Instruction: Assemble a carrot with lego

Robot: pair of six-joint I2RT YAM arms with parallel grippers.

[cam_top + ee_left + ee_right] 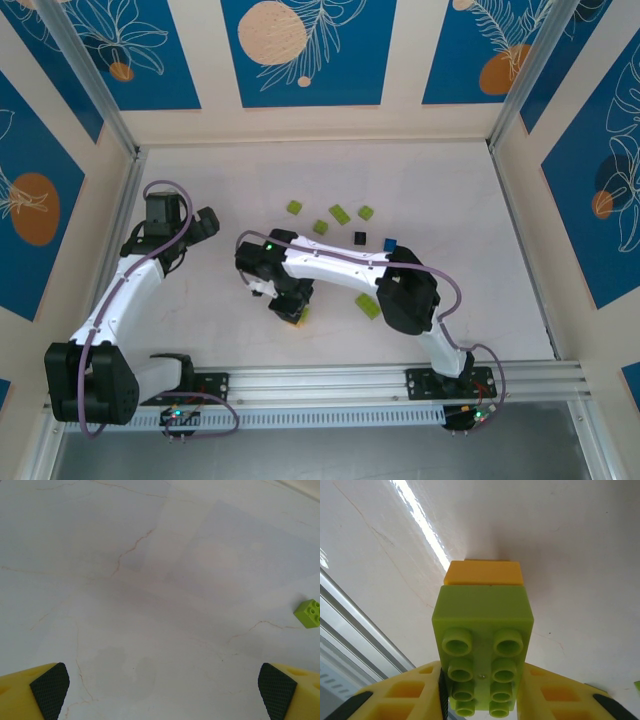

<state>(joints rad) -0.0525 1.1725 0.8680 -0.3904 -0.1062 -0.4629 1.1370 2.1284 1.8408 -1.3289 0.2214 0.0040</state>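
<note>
My right gripper point(482, 680) is shut on a long lime green lego brick point(482, 630), with a yellow finger pressed against each of its sides. The brick's far end meets an orange lego brick point(484, 573) resting on the white table. In the top view this gripper point(293, 308) sits low over the table's near middle, with the orange brick point(297, 321) just below it. My left gripper point(162, 692) is open with nothing between its fingers, and it hovers over bare table at the left point(205, 222).
Loose lime bricks lie behind the right arm point(294, 208), point(320, 227), point(340, 213), point(366, 212), along with a black brick point(360, 238) and a blue brick point(390, 243). Another lime brick point(367, 305) lies beside the right forearm. A lime brick point(308, 613) lies to the right of the left gripper.
</note>
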